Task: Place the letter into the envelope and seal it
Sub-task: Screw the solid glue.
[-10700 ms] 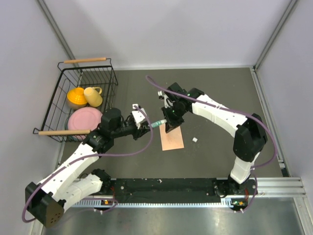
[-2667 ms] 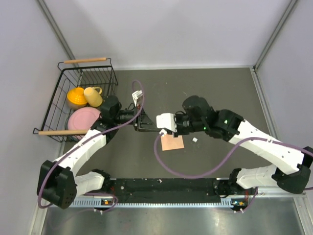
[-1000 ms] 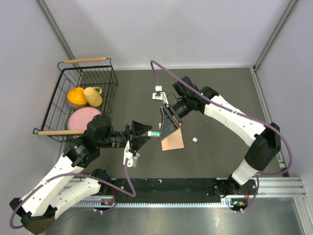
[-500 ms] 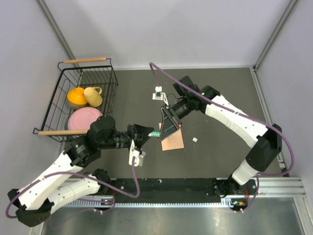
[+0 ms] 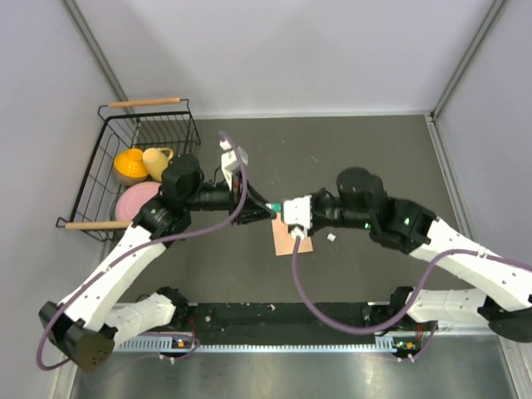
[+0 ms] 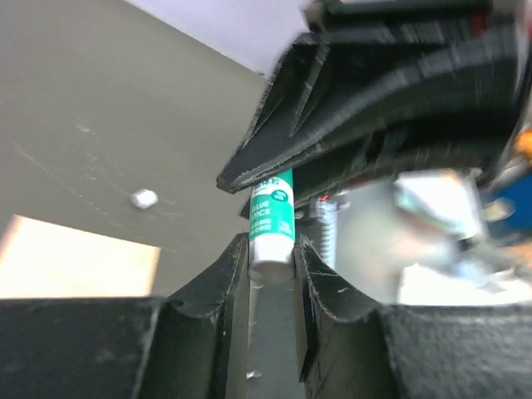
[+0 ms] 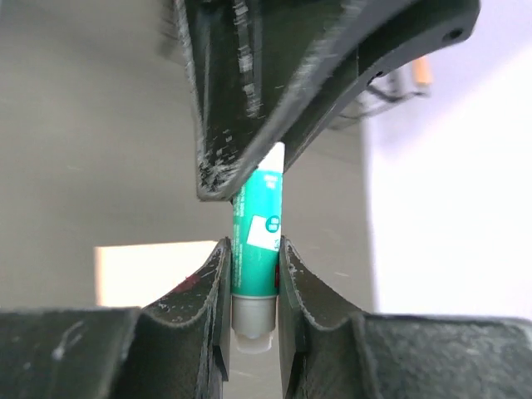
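Left gripper [image 6: 270, 246], wider open 1 second ago, now clamps the white end of the glue stick [image 6: 273, 212] while right gripper [image 7: 253, 249] clamps its green body, envelope [image 5: 293, 240] flat on the table [image 5: 374, 150] just below the stick; release by the left gripper appears next.

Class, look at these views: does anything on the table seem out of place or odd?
A small white bit lies loose on the table beside the envelope, unidentifiable. Odd too: the left gripper and right gripper both clamp one glue stick.
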{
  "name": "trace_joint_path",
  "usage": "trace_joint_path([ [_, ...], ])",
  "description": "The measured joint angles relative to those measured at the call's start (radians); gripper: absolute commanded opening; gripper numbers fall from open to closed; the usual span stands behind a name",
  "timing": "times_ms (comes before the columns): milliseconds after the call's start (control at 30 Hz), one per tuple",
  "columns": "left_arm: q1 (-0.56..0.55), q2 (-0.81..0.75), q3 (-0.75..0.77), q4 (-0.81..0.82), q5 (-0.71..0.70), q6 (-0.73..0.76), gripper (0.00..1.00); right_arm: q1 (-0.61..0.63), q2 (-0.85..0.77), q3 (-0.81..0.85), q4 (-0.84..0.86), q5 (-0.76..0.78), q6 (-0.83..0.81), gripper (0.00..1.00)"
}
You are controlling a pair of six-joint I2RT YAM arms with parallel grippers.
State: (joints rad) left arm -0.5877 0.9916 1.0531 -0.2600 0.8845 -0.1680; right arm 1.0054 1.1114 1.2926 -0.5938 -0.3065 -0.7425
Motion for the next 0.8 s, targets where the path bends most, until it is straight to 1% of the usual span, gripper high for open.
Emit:
trace_joint_path([
  [33,0.024,0.023,-0.014,0.046,0.029,-0.121,0.01,0.027,-0.031,-0.068,0.084,0.083,-0.07,0.0],
  [100,0.066,0.068,-0.063,0.164,0.073,-0.348,0.05,0.07,-0.083,-0.216,0.259,0.224,-0.211,0.0],
  [133,0.085,0.083,-0.108,0.24,0.089,-0.47,0.12,0.082,-0.098,-0.263,0.314,0.266,-0.265,0.0],
  [200,0.116,0.105,-0.188,0.346,0.108,-0.672,0.19,0.1,-0.101,-0.35,0.411,0.335,-0.366,0.0],
  [233,0.127,0.114,-0.217,0.376,0.117,-0.744,0.37,0.106,-0.093,-0.37,0.428,0.353,-0.387,0.0],
  [267,0.137,0.121,-0.236,0.401,0.126,-0.8,0.47,0.109,-0.083,-0.372,0.426,0.368,-0.396,0.0],
  [300,0.144,0.122,-0.246,0.425,0.131,-0.823,0.57,0.11,-0.076,-0.362,0.417,0.372,-0.395,0.0],
  [333,0.155,0.122,-0.249,0.448,0.142,-0.838,0.64,0.11,-0.07,-0.346,0.406,0.372,-0.383,0.0],
  [367,0.168,0.117,-0.243,0.457,0.154,-0.832,0.74,0.107,-0.066,-0.318,0.384,0.362,-0.358,0.0],
  [400,0.185,0.109,-0.225,0.431,0.16,-0.808,0.8,0.098,-0.064,-0.286,0.363,0.344,-0.329,0.0],
  [467,0.229,0.088,-0.157,0.34,0.156,-0.674,0.86,0.068,-0.064,-0.229,0.331,0.297,-0.257,0.0],
  [533,0.263,0.046,-0.076,0.219,0.14,-0.472,0.87,0.012,-0.055,-0.162,0.253,0.223,-0.161,0.0],
  [567,0.272,0.016,-0.039,0.17,0.13,-0.346,0.87,-0.023,-0.038,-0.121,0.203,0.173,-0.105,0.0],
  [600,0.274,-0.023,-0.01,0.127,0.122,-0.194,0.84,-0.06,-0.014,-0.074,0.158,0.117,-0.051,0.0],
  [667,0.268,-0.125,0.008,0.052,0.122,0.1,0.82,-0.135,0.054,0.021,0.068,-0.019,0.072,0.0],
  [700,0.257,-0.177,0.005,0.014,0.117,0.253,0.79,-0.166,0.091,0.06,0.032,-0.086,0.137,0.0],
  [733,0.234,-0.23,-0.005,-0.023,0.112,0.416,0.78,-0.196,0.127,0.091,-0.002,-0.159,0.199,0.0],
  [767,0.21,-0.266,-0.014,-0.046,0.101,0.521,0.77,-0.22,0.163,0.113,-0.032,-0.233,0.257,0.0],
  [800,0.156,-0.309,-0.029,-0.082,0.076,0.688,0.75,-0.241,0.197,0.131,-0.061,-0.301,0.318,0.0],
])
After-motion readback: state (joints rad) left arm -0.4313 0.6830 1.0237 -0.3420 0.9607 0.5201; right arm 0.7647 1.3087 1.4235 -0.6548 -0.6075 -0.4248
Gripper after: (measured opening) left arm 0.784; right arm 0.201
